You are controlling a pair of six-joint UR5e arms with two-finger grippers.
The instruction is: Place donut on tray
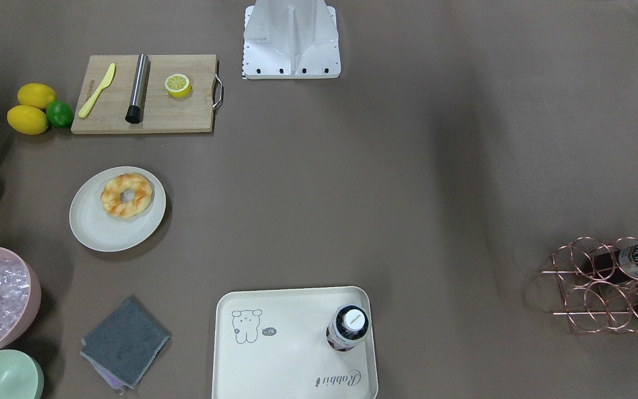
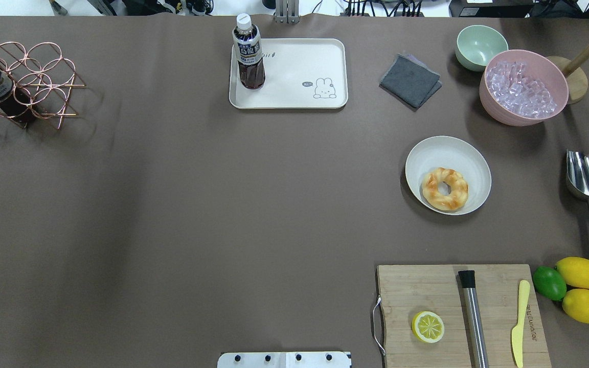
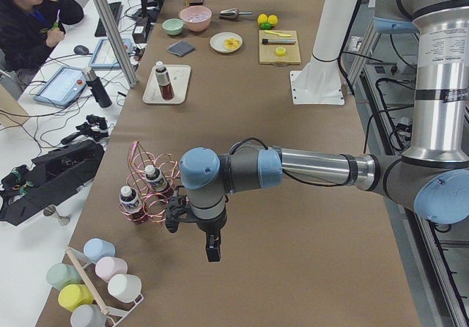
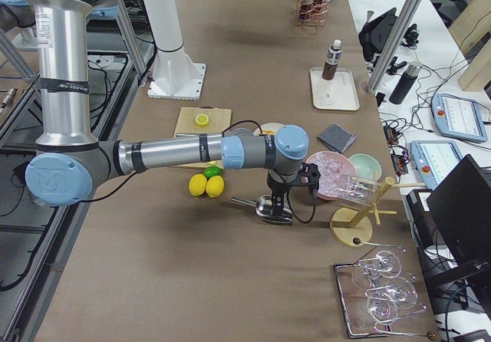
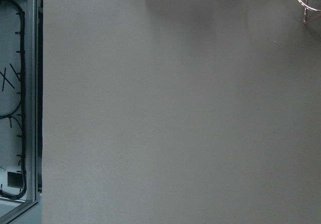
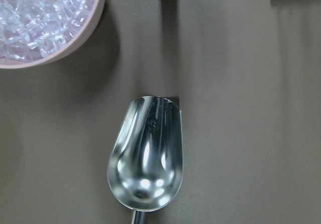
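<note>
Overhead exterior: donut (image 2: pixel 445 189) is lying left of the scoop (image 2: pixel 586 176) beneath the hovering right gripper (image 4: pixel 277 202), the nearer one; I cannot tell its grip.

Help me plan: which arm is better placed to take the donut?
Likely right. The donut lies on the table's right side; right gripper hangs above the nearby scoop, left gripper far off.

We find the donut (image 2: pixel 445 188) on a plate (image 2: pixel 443 151), and a bottle (image 2: pixel 248 56) on the tray (image 2: pixel 294 71), well apart on the table (image 2: pixel 223 204).
</note>
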